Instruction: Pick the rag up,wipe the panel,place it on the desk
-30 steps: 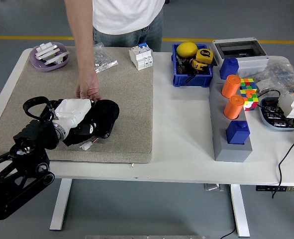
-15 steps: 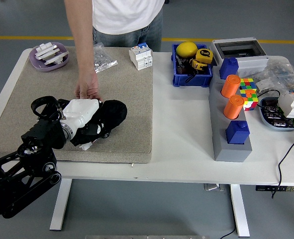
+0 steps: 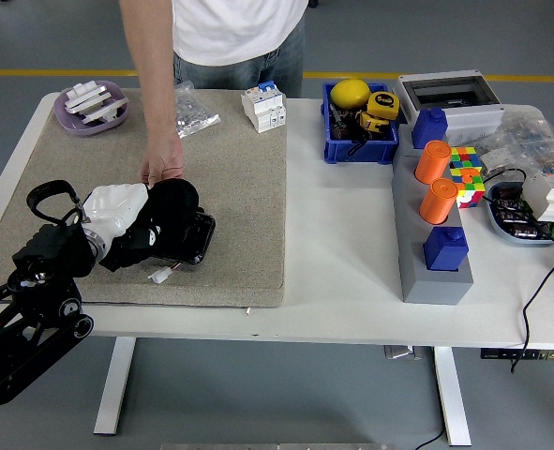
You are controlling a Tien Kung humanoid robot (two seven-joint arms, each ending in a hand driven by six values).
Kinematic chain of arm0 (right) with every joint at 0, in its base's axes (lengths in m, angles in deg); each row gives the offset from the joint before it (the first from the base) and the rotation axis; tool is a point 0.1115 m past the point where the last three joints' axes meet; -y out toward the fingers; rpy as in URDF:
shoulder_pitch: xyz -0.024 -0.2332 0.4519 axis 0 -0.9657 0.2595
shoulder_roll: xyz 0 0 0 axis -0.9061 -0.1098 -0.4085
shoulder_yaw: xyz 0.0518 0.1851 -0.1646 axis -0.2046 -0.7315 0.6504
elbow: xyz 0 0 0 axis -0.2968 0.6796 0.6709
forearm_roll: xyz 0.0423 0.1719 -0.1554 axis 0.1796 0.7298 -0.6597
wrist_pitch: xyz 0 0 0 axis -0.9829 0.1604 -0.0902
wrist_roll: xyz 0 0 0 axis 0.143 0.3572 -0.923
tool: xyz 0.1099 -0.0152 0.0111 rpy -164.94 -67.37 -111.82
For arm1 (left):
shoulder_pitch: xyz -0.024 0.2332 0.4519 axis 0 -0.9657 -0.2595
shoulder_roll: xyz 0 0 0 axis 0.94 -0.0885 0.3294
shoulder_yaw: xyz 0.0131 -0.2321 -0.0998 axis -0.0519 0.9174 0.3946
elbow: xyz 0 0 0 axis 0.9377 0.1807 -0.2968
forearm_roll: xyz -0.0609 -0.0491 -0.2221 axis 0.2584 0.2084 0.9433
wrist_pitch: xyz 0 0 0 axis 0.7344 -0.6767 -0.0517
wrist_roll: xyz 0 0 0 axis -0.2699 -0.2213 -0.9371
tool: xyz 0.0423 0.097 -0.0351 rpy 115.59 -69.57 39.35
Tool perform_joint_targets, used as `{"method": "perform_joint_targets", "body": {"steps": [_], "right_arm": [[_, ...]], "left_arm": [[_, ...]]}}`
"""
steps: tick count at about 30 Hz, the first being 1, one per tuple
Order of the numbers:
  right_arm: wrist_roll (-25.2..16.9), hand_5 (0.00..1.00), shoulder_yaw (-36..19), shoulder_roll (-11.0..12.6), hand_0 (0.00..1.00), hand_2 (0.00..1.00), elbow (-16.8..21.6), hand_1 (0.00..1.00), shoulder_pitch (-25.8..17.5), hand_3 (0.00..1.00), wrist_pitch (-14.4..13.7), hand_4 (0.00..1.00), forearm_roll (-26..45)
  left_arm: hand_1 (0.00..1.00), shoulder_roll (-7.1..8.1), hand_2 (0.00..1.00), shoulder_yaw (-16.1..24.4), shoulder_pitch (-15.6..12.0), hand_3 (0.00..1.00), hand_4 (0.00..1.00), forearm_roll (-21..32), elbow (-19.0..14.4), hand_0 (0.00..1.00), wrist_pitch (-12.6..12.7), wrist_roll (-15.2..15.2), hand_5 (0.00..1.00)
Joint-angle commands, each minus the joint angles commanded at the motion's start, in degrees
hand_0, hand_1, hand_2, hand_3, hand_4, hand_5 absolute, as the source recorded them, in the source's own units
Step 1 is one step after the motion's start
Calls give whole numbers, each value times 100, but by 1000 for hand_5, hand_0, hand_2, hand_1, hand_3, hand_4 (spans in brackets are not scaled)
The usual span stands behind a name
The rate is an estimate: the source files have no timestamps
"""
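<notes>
My left hand (image 3: 131, 225) moves above the beige mat (image 3: 248, 187), fingers clamped on the black rag (image 3: 172, 199), which presses on the dark panel (image 3: 194, 241) at the mat's near middle. A person's hand (image 3: 162, 161) rests on the mat just behind the rag, touching it.

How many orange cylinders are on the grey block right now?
2: one orange cylinder toward the grey block's far end, the other just nearer, beside the Rubik's cube.
</notes>
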Motion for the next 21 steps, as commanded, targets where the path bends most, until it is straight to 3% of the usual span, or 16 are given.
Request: {"method": "perform_joint_targets", "body": {"steps": [12, 21], "right_arm": [[2, 556, 15, 3, 738, 693, 2, 685, 2, 679, 1, 998, -22], [2, 557, 14, 10, 739, 692, 5, 685, 0, 678, 5, 998, -37]], "left_arm": [[221, 171, 527, 461, -85, 485, 347, -39, 549, 245, 19, 45, 2], [221, 303, 527, 901, -164, 486, 352, -110, 741, 243, 27, 64, 2]]}}
